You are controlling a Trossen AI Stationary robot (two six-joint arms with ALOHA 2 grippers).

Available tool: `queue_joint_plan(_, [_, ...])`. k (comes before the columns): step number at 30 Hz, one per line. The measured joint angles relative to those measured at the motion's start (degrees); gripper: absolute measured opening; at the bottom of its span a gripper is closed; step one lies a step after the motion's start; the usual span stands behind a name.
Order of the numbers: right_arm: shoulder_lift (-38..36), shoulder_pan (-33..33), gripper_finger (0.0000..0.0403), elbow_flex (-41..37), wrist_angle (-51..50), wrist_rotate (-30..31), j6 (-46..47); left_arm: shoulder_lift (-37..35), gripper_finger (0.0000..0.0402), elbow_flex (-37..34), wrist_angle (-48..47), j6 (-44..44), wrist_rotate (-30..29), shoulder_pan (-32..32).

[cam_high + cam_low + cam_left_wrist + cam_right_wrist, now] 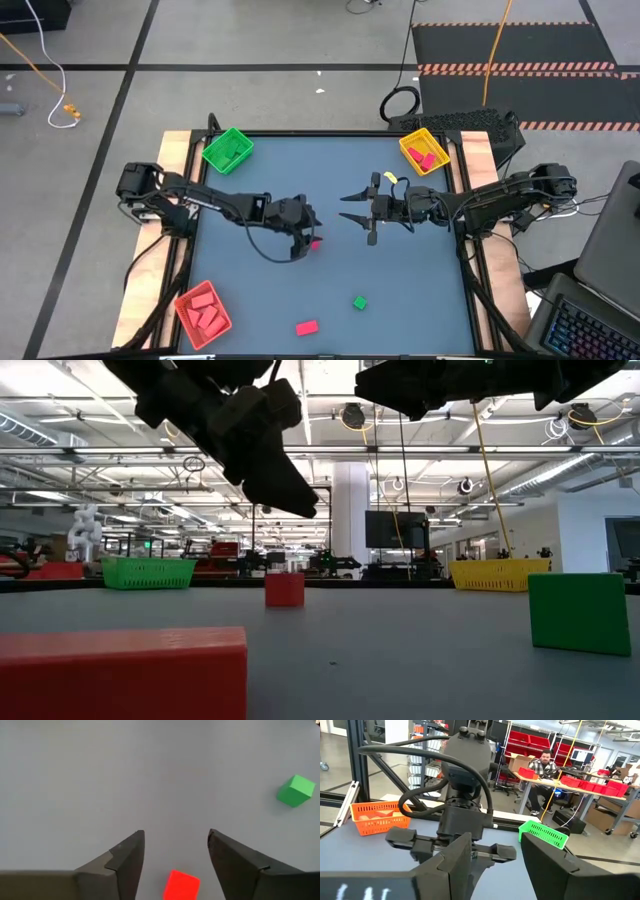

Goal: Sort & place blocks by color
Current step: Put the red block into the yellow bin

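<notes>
My left gripper (308, 243) hangs open over the table's middle, above a small red cube (316, 243). In the left wrist view the cube (181, 885) lies on the table between my two fingers (175, 835). The low view shows clear air between that cube (284, 589) and the gripper (290, 490) above it. A green cube (359, 302) and a pink-red bar (307, 327) lie loose near the table's near edge. My right gripper (350, 207) is open and empty right of centre, raised, pointing at the left arm.
A green tray (228, 150) sits at the far left corner. The yellow tray (424, 152) at the far right holds pink-red pieces, and the red tray (203, 310) at the near left holds several salmon pieces. A person (542, 762) sits in the room beyond.
</notes>
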Motion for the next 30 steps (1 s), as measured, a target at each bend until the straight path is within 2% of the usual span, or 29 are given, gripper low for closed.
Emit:
queue_joint_plan(8, [0.0, 0.0, 0.0169, 0.0, 0.0, 0.0, 0.0, 0.0, 0.0293, 0.0, 0.0, -2.8, 0.0, -1.8])
queue_joint_plan(14, [0.0, 0.0, 0.0169, 0.0, 0.0, 0.0, 0.0, 0.0, 0.0333, 0.0, 0.1, -6.4, 0.0, -3.1])
queue_joint_plan(22, [0.0, 0.0, 0.0169, 0.0, 0.0, 0.0, 0.0, 0.0, 0.0346, 0.0, 5.7, -7.3, 0.0, -4.2])
queue_joint_plan(30, [0.0, 0.0, 0.0169, 0.0, 0.0, 0.0, 0.0, 0.0, 0.0347, 0.0, 6.7, -6.4, 0.0, -4.1])
